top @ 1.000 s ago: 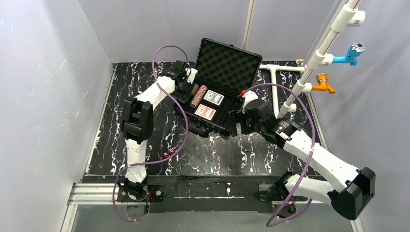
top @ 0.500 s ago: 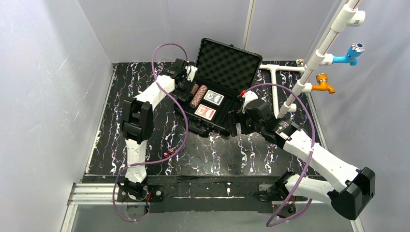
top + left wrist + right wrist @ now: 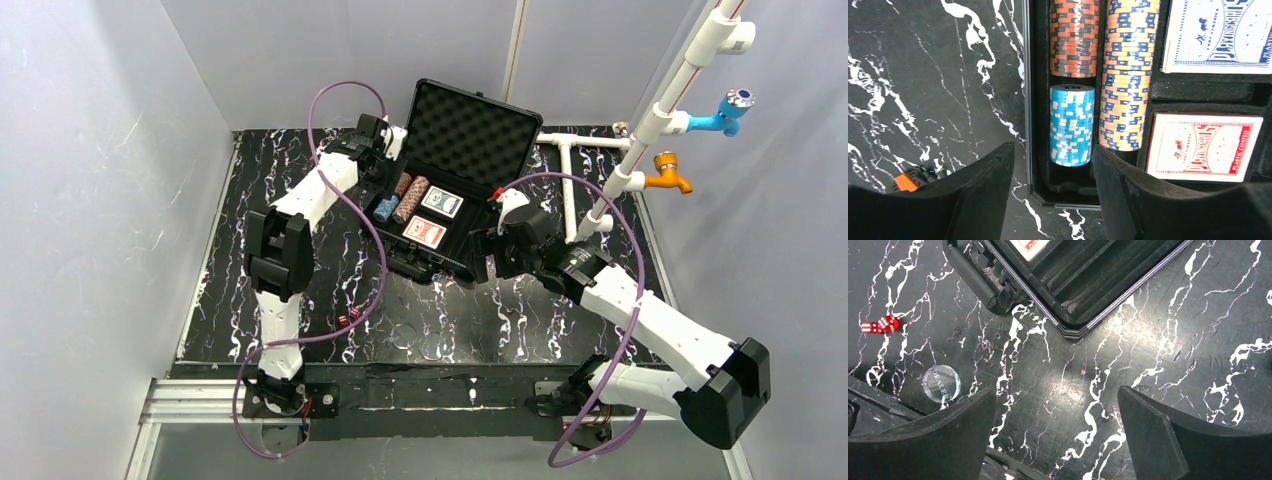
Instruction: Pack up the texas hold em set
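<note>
A black tabletop with white marble-like veining [image 3: 520, 320] fills the floor of the scene, boxed in by plain pale grey walls [image 3: 100, 150] on the left, right and far sides, with a silver metal rail [image 3: 185, 400] running along its near edge. At the far right, a white plastic pipe frame [image 3: 674, 95] rises at a slant from a flat T-shaped pipe base [image 3: 568, 150] lying on the tabletop. Two taps stick out to the right of the slanted pipe, a blue plastic tap [image 3: 730, 108] higher up and an orange plastic tap [image 3: 668, 172] below it
</note>
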{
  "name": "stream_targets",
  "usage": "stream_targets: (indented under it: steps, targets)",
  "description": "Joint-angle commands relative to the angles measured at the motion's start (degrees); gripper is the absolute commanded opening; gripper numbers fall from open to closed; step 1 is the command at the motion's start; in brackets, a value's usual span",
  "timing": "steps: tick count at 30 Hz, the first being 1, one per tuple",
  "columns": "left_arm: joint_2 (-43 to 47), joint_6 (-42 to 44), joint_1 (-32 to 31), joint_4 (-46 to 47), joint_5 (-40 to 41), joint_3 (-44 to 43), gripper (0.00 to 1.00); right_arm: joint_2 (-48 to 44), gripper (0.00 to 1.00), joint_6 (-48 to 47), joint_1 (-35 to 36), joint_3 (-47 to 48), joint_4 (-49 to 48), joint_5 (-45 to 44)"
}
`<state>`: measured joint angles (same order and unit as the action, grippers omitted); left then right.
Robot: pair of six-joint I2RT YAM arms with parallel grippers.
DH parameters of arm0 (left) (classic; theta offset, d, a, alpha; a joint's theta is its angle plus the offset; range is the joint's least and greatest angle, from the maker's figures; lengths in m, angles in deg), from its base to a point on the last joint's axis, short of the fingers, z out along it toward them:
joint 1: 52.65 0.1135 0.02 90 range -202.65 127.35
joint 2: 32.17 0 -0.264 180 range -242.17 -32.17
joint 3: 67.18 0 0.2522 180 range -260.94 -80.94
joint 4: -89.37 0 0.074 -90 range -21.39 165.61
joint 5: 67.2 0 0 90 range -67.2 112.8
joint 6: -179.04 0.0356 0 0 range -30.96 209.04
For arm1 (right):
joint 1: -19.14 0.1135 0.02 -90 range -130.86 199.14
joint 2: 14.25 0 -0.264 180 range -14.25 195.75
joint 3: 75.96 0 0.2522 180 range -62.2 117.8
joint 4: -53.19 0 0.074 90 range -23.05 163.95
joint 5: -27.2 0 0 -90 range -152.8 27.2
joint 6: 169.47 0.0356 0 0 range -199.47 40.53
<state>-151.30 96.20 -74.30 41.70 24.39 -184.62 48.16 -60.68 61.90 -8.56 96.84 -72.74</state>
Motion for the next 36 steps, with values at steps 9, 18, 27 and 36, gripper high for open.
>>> stream_targets:
  steps: [9,18,27,36]
  targets:
    - [21.42,-5.44,-0.50,3.26,6.25,13.91,0.60,1.74,0.98,1.42,-0.14,0.24,-3.81,1.87]
    - [31.89,-13.57,-0.50,11.82,7.02,33.04,0.47,3.38,0.98,1.78,-0.14,0.49,-4.22,3.44]
    - [27.63,-15.04,-0.52,15.46,4.28,35.49,0.24,3.19,0.98,1.92,-0.14,0.52,-3.70,3.52]
    - [19.47,-14.65,-0.50,17.13,3.08,29.53,0.19,2.79,0.98,1.87,-0.14,0.20,-3.26,3.27]
